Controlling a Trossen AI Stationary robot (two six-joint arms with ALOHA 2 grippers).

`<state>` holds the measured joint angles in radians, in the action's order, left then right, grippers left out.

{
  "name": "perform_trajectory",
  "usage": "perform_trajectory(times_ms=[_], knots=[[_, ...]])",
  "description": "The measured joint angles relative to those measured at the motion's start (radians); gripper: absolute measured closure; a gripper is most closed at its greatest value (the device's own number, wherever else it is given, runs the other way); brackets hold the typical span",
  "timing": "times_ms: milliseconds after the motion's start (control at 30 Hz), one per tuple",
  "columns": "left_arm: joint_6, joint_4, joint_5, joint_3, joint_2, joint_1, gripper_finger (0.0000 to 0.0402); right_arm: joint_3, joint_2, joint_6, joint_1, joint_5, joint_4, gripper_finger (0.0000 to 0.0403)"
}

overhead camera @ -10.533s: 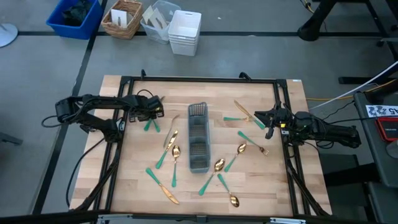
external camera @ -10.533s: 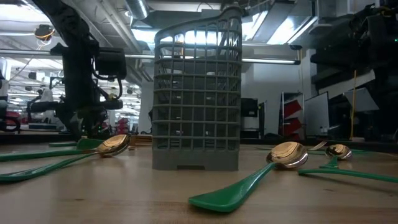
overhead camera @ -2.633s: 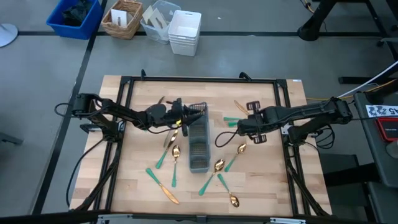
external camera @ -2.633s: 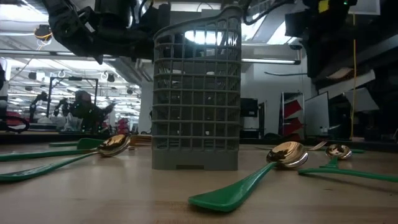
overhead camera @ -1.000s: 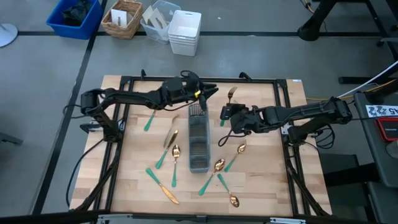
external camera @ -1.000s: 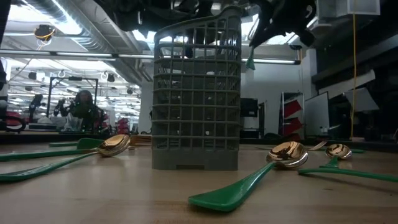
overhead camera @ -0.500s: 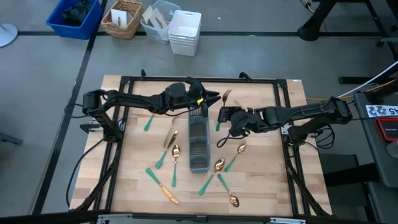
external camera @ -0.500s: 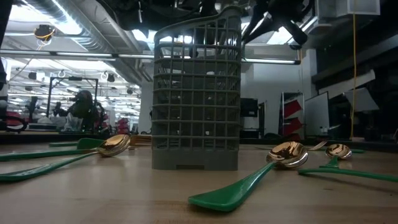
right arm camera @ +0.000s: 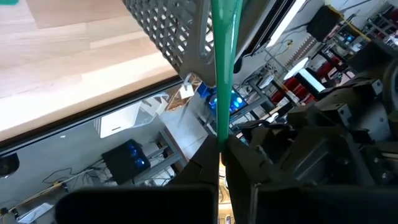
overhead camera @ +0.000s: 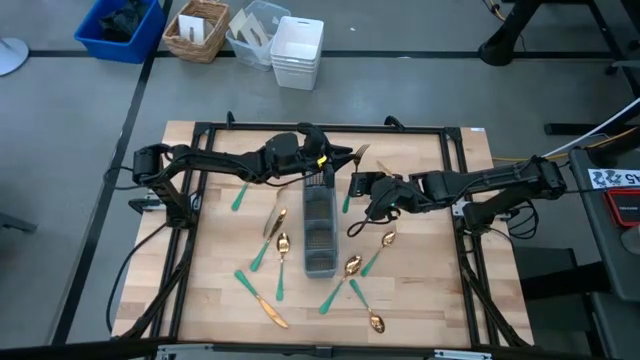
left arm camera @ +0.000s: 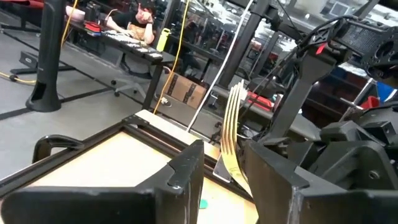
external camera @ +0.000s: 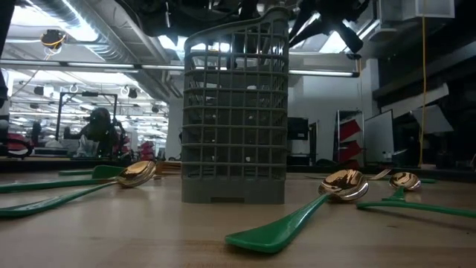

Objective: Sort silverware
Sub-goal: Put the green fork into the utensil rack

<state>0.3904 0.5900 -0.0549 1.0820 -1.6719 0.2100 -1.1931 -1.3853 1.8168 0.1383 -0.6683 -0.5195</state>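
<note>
Both arms are up over the far end of the grey caddy [overhead camera: 320,222], which sits lengthwise mid-table. Left gripper [overhead camera: 338,158] reaches in from 9 o'clock and hangs right over the caddy's far tip. From the left wrist view its fingers [left arm camera: 180,177] stand part-open w/ a gold fork head [left arm camera: 231,134] showing in the gap between them; can't tell if they're touching it or just framing it.

Right gripper [overhead camera: 367,189] comes in from 3 o'clock, just beside the caddy's far right corner. It's pinched tight on the fork [overhead camera: 354,172] by its green handle [right arm camera: 222,68], which runs straight out past the fingertips alongside the caddy's mesh wall [right arm camera: 169,34]. Gold tines point toward 12, next to the left gripper.

Rest of the silverware is loose on the wood table [overhead camera: 420,290]:
- spoon [overhead camera: 282,248] + knife [overhead camera: 274,212] at 9 o'clock of the caddy
- green handle [overhead camera: 239,195] further out that way
- knife [overhead camera: 262,300] at 7 o'clock
- spoons [overhead camera: 350,268] around 5 o'clock, one more [overhead camera: 366,310] nearer the edge
- spoon [overhead camera: 384,244] at 4 o'clock

Low view: gold spoon [external camera: 343,184] lying in front of the caddy.
</note>
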Motion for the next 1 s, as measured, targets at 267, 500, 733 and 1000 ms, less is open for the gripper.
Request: perform_trajectory(times_ms=[267, 500, 733, 1000], knots=[[0.004, 0.031, 0.0, 0.0, -0.037, 0.0, 0.0293, 0.001, 0.0, -0.002, -0.001, 0.01, 0.026, 0.0388], [0.01, 0.079, 0.001, 0.0, -0.061, -0.001, 0.0293, 0.001, 0.0, -0.001, -0.002, 0.026, 0.033, 0.0388], [-0.031, 0.081, 0.003, 0.0, -0.061, -0.001, 0.0334, 0.001, 0.0, -0.001, -0.002, 0.026, 0.032, 0.0388], [-0.016, 0.091, 0.007, 0.002, -0.061, -0.002, 0.039, 0.001, -0.003, -0.002, -0.001, 0.031, 0.031, 0.0388]])
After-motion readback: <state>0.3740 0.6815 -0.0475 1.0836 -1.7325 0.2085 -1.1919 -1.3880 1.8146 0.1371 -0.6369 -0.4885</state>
